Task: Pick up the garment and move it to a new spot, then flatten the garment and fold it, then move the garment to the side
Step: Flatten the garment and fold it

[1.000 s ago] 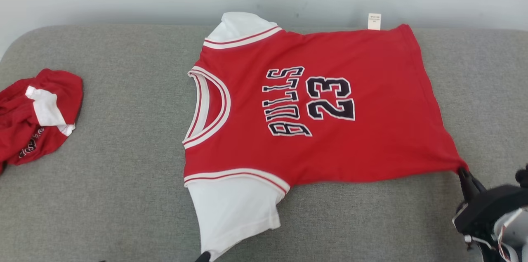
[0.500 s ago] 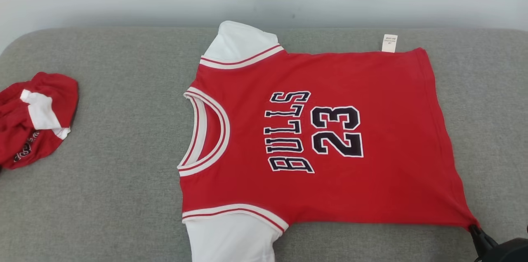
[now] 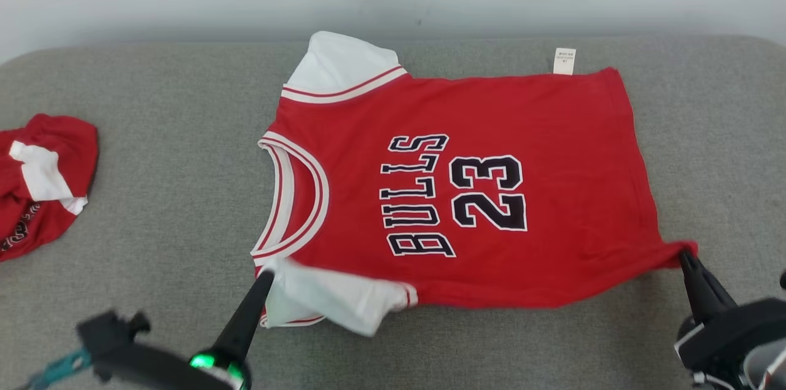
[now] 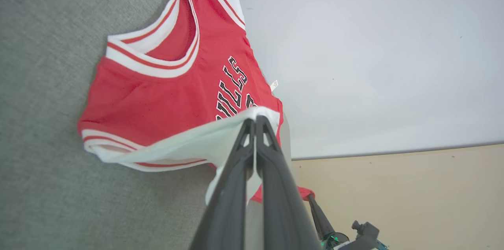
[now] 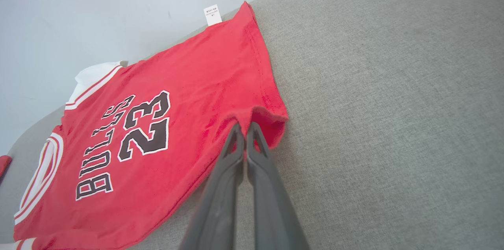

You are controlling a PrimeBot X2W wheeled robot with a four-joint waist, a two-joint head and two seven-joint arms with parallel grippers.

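Clenched: left gripper (image 3: 268, 276) on white sleeve (image 3: 331, 301); right gripper (image 3: 687, 257) on jersey (image 3: 522, 113) hem corner. Both to be carried forward together, cloth kept taut between tips.

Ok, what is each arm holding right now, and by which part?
Both hold the red Bulls jersey: the left tool is shut on its near white sleeve, the right tool on the near hem corner.
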